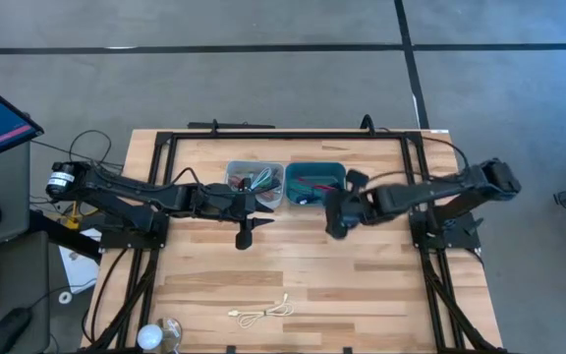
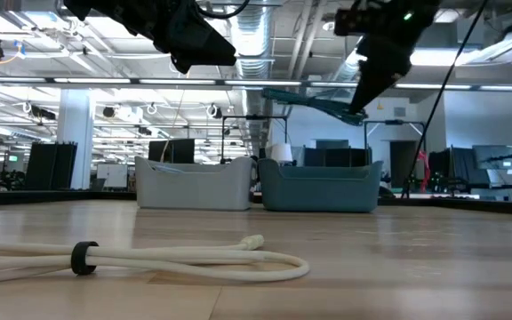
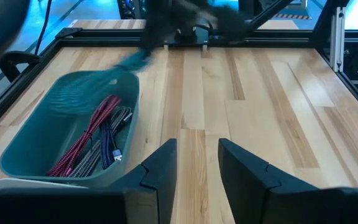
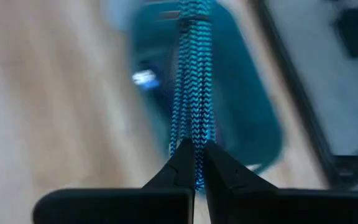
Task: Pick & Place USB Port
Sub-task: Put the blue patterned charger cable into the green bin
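A teal braided cable (image 4: 192, 74) is in my right gripper (image 4: 197, 163), which is shut on it above the near side of the teal bin (image 1: 314, 183). In the low view the cable (image 2: 314, 103) sticks out sideways from the gripper (image 2: 361, 112), high over the bin (image 2: 320, 185). The teal bin (image 3: 23, 149) holds red and dark cables (image 3: 95, 140). My left gripper (image 3: 197, 163) is open and empty, raised over the table in front of the grey bin (image 1: 254, 185). A white cable (image 1: 263, 313) lies loose near the table's near edge. My right gripper pinches the teal braided cable (image 4: 194, 146) between its two fingertips, the strands doubled side by side and running on away from the fingers. The cable is lifted clear, reaching over the teal bin, with its free end (image 2: 269, 92) in the air.
The grey bin (image 2: 192, 184) holds several mixed cables and stands beside the teal one at the far middle of the table. A dark frame (image 1: 165, 147) borders the work area. The white cable (image 2: 149, 258) has a dark band. Bare wood (image 1: 362, 285) lies between the bins and the near edge.
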